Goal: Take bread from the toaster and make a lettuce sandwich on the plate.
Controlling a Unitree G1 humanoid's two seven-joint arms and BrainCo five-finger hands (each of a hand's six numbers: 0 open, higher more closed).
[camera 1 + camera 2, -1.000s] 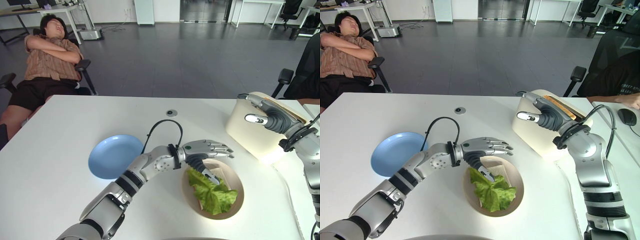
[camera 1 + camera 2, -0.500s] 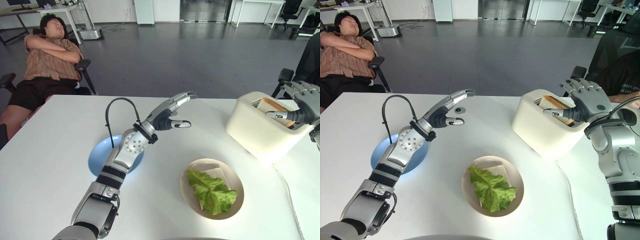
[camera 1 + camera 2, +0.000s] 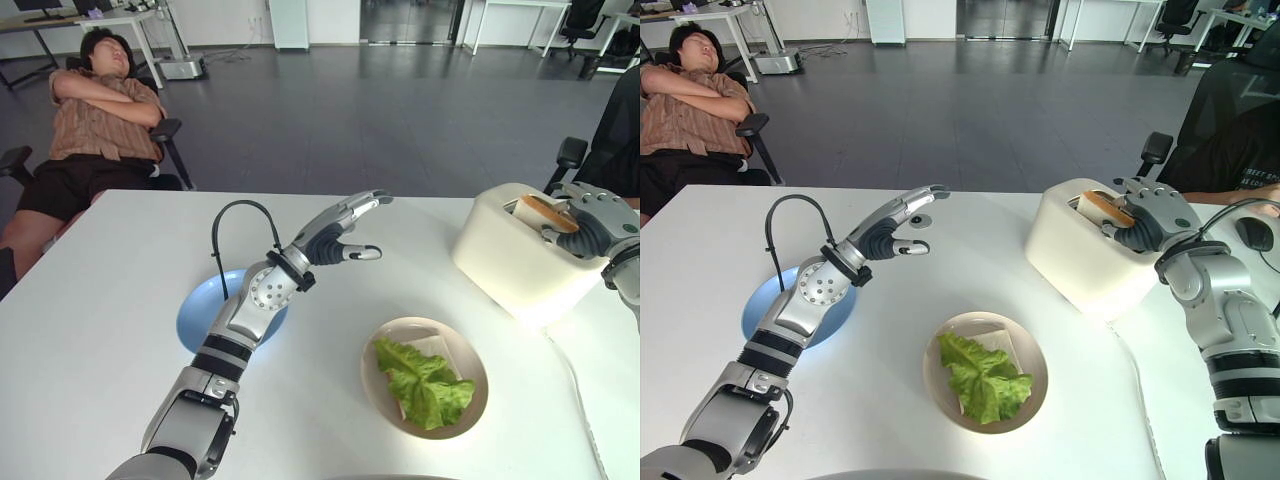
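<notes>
Right eye view: the bread slice stands at the upper right of the frame, poking out of the top slot of the toaster, and the right hand has its fingers curled around the slice's right end. A second ago that hand lay over the toaster top with its fingers stretched out; since then it has swung to the slot and closed, so the grasp looks made and the lift is probably next. Lower centre, the tan plate already carries a bottom slice with the lettuce lying across it, the leaf reaching toward the plate's near rim. The left hand, which a second ago was down on the lettuce, is now raised at centre left, well apart from the plate, fingers spread and holding nothing. Its withdrawal leaves the plate free for the top slice, which is what the sandwich lacks. Further left, a blue plate sits partly behind the left forearm on the white table. The slice still sits partly in the slot, so a straight upward pull seems safest.
</notes>
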